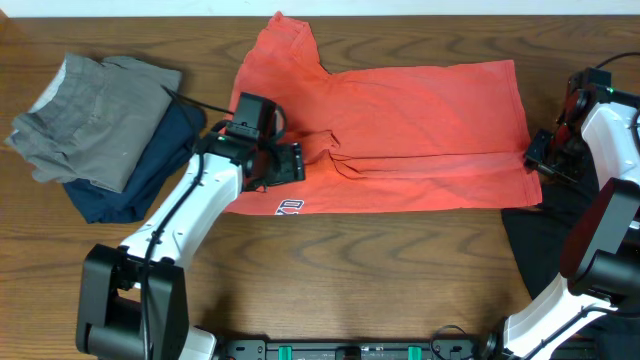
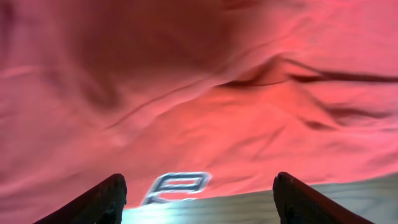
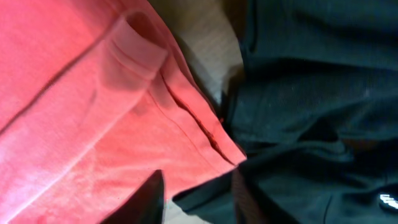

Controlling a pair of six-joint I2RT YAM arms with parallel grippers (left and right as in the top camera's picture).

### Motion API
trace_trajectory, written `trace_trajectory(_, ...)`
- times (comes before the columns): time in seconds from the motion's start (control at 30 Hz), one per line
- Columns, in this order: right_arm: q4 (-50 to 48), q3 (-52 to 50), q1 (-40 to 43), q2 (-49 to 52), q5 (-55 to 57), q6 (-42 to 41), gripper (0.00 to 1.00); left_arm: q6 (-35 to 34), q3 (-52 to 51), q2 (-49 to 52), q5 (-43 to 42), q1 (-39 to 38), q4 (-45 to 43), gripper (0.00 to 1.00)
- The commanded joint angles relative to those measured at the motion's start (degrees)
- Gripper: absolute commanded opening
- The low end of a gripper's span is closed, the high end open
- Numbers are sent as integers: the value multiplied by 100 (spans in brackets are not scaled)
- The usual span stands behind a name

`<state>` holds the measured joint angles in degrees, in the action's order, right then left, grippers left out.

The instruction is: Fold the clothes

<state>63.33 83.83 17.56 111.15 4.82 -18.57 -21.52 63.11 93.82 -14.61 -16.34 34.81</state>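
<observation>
Currently I see the coral T-shirt (image 1: 420,120) lying spread across the middle of the table (image 1: 380,270). My left gripper (image 2: 199,186) hangs just above its near edge by the white lettering (image 2: 177,185), spread wide and holding nothing. The right gripper (image 3: 196,193) sits at the shirt's right corner beside the black garment (image 3: 311,93); I cannot tell whether it is clamped.

Looking like a robotics lab workbench, left arm (image 1: 188,212) and right arm (image 1: 614,140) rising on black bases from the near edge of a wooden table (image 1: 400,270), black cable (image 1: 190,101) trailing loose, equipment rail (image 1: 350,351) with green fittings running along the front.
</observation>
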Motion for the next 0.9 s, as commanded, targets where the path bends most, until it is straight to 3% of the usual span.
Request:
trace_trajectory(0.0,79,-17,79,-138,271,-212,32,92,-24,-48,424,195,254,77)
trace_trajectory(0.27,295,153,658,-597,94,-299,35,195,-92,2,544,671,481,77)
trace_trajectory(0.33,378,116,846,-575,94,-157,23,195,-122,28,516,706,522,77)
trace_trajectory(0.4,402,9,973,-538,92,-52,1,195,-155,37,511,704,549,77)
trace_trajectory(0.6,87,-837,1191,-507,-769,866,1,195,-264,37,476,702,551,77)
trace_trajectory(0.87,-817,-2006,1207,-505,-1023,1084,1,195,-264,37,476,702,549,77)
